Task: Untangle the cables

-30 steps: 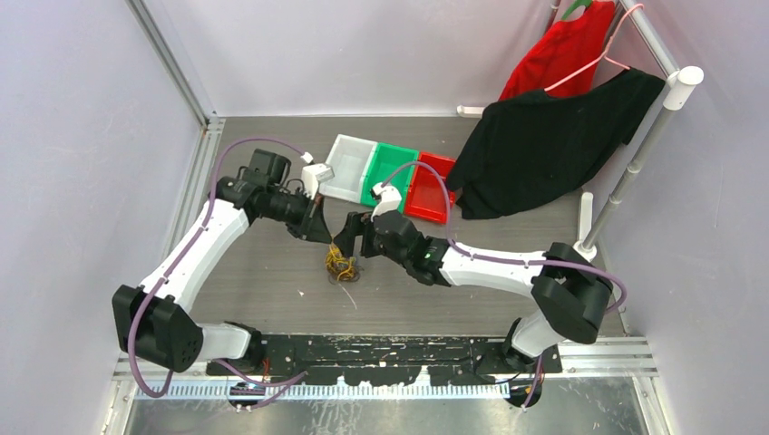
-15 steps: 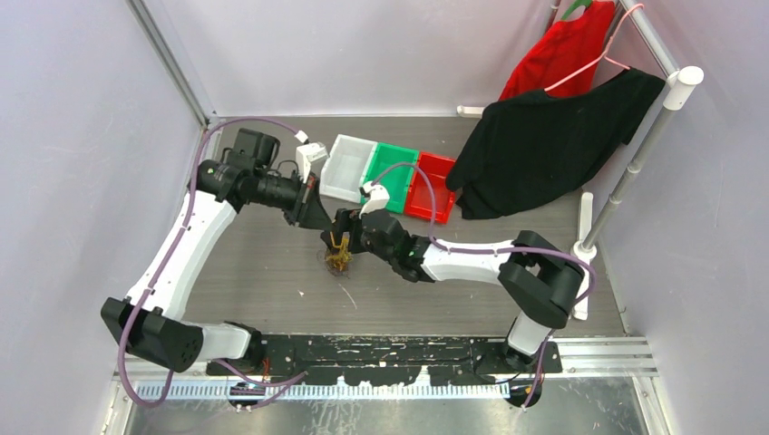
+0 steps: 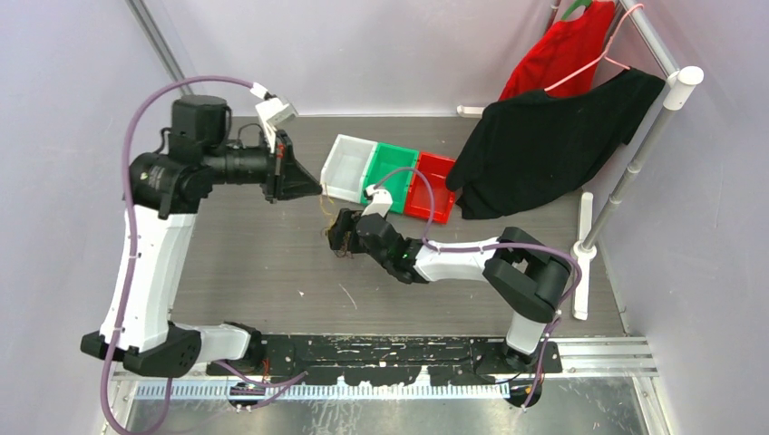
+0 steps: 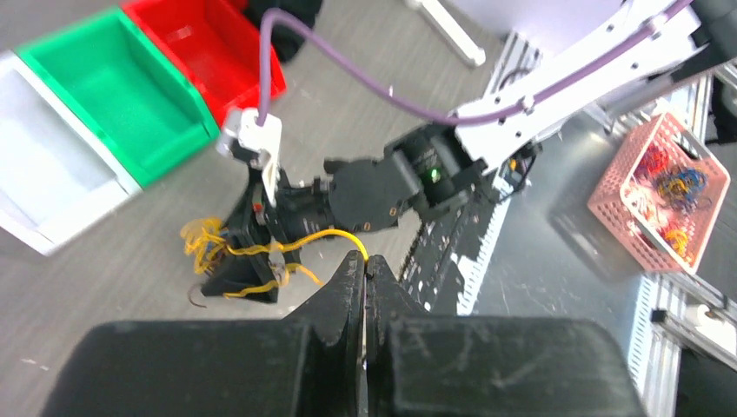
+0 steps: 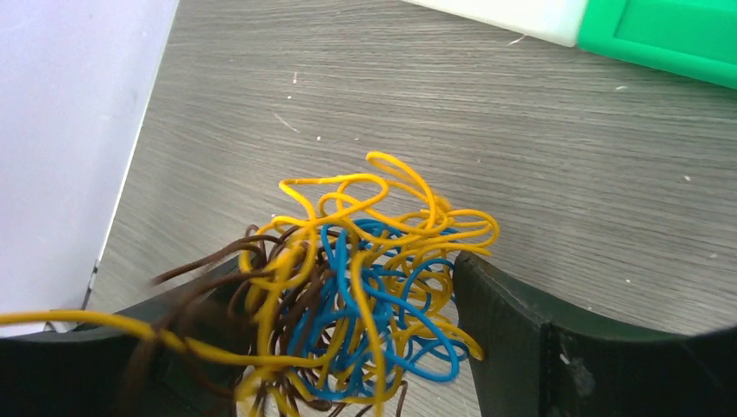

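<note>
The cables (image 5: 374,287) are a tangle of yellow, blue and brown strands lying on the grey table. My right gripper (image 5: 343,295) stands open around the tangle, one finger (image 5: 521,330) on each side. From the left wrist view, yellow loops (image 4: 204,243) spill round the right gripper (image 4: 248,265). One yellow strand (image 4: 322,234) arcs out of the tangle up to my left gripper (image 4: 365,261), which is shut on it. In the top view the left gripper (image 3: 317,190) is raised above and left of the right gripper (image 3: 337,241).
White (image 3: 346,168), green (image 3: 385,172) and red (image 3: 431,188) bins stand in a row just behind the grippers. A black cloth (image 3: 544,145) and a red one (image 3: 567,50) hang on a rack (image 3: 635,154) at the right. A pink basket (image 4: 660,187) of wires sits beyond the table's near edge.
My left arm has risen and swung back to the left, drawing the yellow strand out. The right gripper has stayed nearly in place over the table, with the tangle between its fingers.
</note>
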Robot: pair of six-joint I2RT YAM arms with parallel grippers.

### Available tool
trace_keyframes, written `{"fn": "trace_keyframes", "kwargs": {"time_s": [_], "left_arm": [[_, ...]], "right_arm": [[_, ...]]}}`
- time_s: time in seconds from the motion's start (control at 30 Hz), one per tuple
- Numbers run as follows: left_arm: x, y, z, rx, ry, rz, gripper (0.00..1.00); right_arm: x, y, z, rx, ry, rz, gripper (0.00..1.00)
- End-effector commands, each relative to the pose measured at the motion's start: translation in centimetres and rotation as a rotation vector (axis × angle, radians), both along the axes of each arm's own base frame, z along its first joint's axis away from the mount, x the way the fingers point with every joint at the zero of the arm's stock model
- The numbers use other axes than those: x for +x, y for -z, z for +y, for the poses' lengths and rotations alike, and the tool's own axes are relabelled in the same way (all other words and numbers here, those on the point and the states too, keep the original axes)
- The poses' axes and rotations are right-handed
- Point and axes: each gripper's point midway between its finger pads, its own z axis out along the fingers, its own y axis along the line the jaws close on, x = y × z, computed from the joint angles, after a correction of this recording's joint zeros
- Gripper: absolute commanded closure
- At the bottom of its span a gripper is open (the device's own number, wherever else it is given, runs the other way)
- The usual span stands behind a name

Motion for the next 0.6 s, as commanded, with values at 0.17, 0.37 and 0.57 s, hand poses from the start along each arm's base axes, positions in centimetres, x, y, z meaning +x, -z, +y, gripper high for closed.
{"fn": "trace_keyframes", "kwargs": {"time_s": [0.17,0.37,0.57], "left_arm": [[-0.2,-9.7,1.5,-0.071,-0.126,-0.266,1.0],[0.8,-15.0,3.1,-0.11,-0.254,-0.485,1.0],[2.0,-19.9,5.2,-0.138,-0.396,-0.693,1.0]], "right_arm": [[0.0,2.2,-2.7,-0.038,0.127,0.031,0.17],[-1.2,4.4,-3.5,-0.054,0.133,0.09,0.19],[-2.3,6.2,-4.5,-0.069,0.16,0.141,0.19]]}}
